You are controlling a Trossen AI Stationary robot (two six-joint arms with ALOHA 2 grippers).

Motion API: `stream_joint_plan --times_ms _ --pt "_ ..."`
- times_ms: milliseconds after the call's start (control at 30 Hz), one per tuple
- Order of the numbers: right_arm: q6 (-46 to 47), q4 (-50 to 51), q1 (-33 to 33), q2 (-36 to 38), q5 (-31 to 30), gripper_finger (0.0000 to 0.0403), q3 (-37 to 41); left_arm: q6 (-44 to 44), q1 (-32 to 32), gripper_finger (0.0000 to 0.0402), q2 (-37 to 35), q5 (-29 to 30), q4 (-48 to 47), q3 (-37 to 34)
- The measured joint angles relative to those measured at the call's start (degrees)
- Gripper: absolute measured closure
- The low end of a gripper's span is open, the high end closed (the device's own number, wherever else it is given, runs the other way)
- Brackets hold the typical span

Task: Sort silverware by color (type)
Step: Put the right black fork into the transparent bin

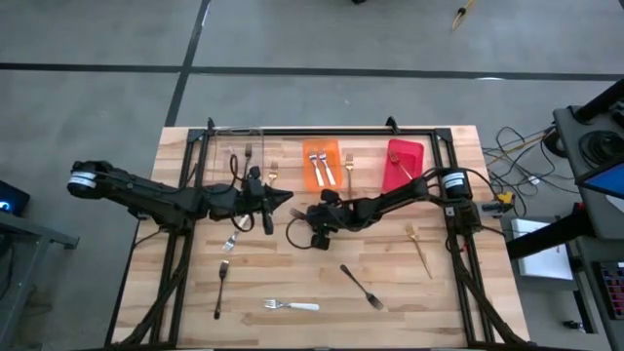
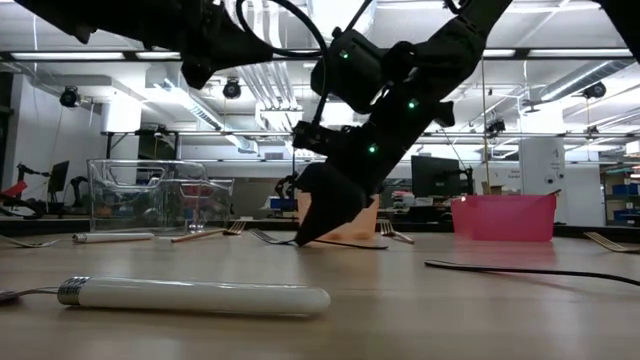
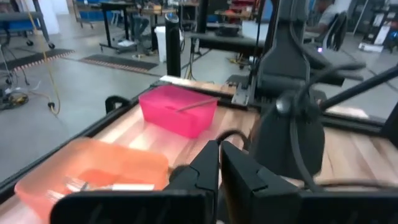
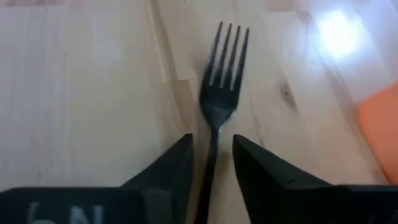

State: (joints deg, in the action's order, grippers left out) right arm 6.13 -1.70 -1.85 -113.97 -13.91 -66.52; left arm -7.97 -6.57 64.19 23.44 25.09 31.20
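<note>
My wooden table (image 1: 448, 292) carries three bins along its far edge: a clear bin (image 1: 226, 156) at the left, an orange bin (image 1: 322, 164) in the middle holding white-handled forks, and a red bin (image 1: 403, 164) to the right with a gold fork in it. Loose silverware lies scattered nearer: a gold fork (image 1: 419, 246) at the right, a dark fork (image 1: 363, 287) near the centre, a white-handled fork (image 1: 291, 305) at the near edge, and another dark fork (image 1: 221, 288) to the left.

My left gripper (image 3: 219, 169) hangs above the table just near of the clear bin, fingers clenched on nothing that I can see.

My right gripper (image 4: 212, 163) is the one at work, tipped down at mid-table with its tips at the wood. The dark fork (image 4: 219, 99) I am after lies flat there, tines pointing away from me, its handle running between my fingers. My fingers straddle that handle with a gap on either side; they have not pinched it.

So I judge this the grasp step for a dark fork. Next I must close squarely on the thin handle, low enough to catch it off the wood, then lift and carry it to the far left, presumably to the clear bin.
</note>
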Motion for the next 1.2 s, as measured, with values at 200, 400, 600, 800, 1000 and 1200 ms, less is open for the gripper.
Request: stream_joint_plan --times_ms 200,400,600,800,1000,1200 --pt "-1.09 -0.90 -0.02 -0.73 1.86 0.0384 0.02 0.02 0.00 0.0402 1.72 0.02 3.66 0.24" --pt "-3.72 -0.88 -0.69 1.54 1.89 0.0392 0.75 -0.14 0.00 0.0402 1.98 0.00 3.38 0.74" --pt "-6.14 -0.62 -2.45 11.71 -0.65 0.0393 7.38 -0.42 0.00 0.0402 1.82 0.02 3.40 2.11" --pt "-5.87 -15.02 -5.08 26.02 -4.74 0.0393 21.97 0.11 0.02 0.0402 2.33 1.17 3.39 3.84" --pt "-11.83 -41.69 -10.14 35.91 -17.01 0.0394 36.38 0.12 0.10 0.0402 3.50 1.56 3.83 5.43" --pt "-23.68 -59.76 -13.38 37.74 -22.20 0.0394 40.47 0.00 0.09 0.0394 7.99 0.88 7.58 7.54"
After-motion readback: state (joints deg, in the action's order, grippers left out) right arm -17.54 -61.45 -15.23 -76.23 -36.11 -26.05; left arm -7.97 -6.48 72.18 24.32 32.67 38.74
